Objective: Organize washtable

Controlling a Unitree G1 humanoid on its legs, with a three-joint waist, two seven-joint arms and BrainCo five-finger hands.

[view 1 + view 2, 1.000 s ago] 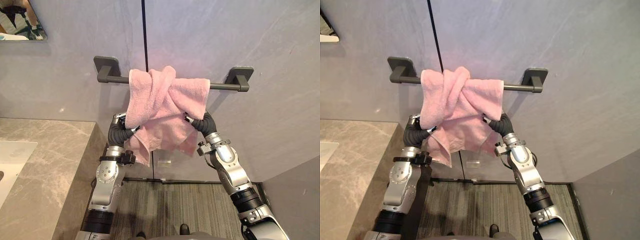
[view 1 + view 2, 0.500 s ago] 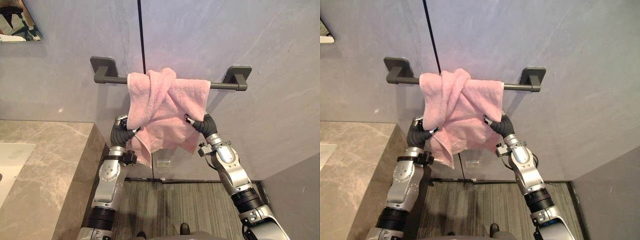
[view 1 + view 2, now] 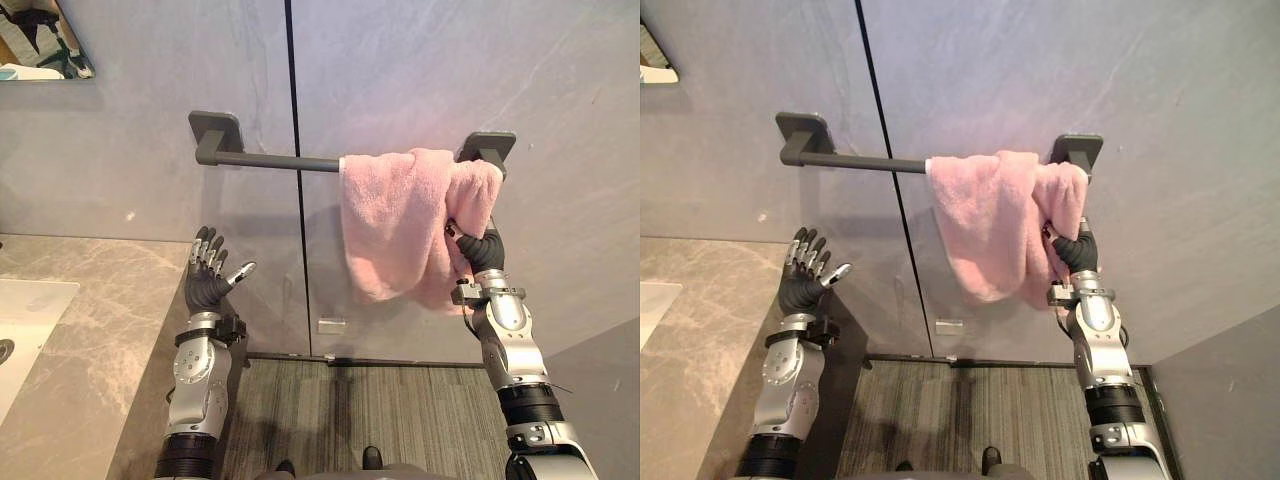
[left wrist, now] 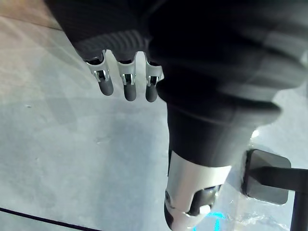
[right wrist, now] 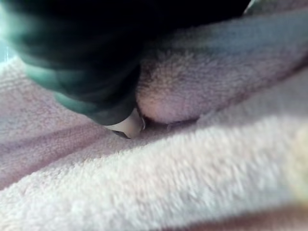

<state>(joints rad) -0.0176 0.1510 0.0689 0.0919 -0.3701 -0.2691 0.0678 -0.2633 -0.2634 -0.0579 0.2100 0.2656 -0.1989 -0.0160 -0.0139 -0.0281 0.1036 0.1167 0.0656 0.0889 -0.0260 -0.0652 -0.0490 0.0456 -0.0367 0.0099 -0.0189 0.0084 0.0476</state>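
Hanging on the dark grey rail (image 3: 270,160), the pink terry towel (image 3: 390,220) has a fold clutched in my right hand (image 3: 478,250). Left hand (image 3: 205,285): fingers (image 3: 205,245) spread, empty.

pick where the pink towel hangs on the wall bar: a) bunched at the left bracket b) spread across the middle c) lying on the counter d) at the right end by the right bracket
d: the pink towel hangs at the right end of the wall bar, up against the right bracket, with the right hand at its edge.
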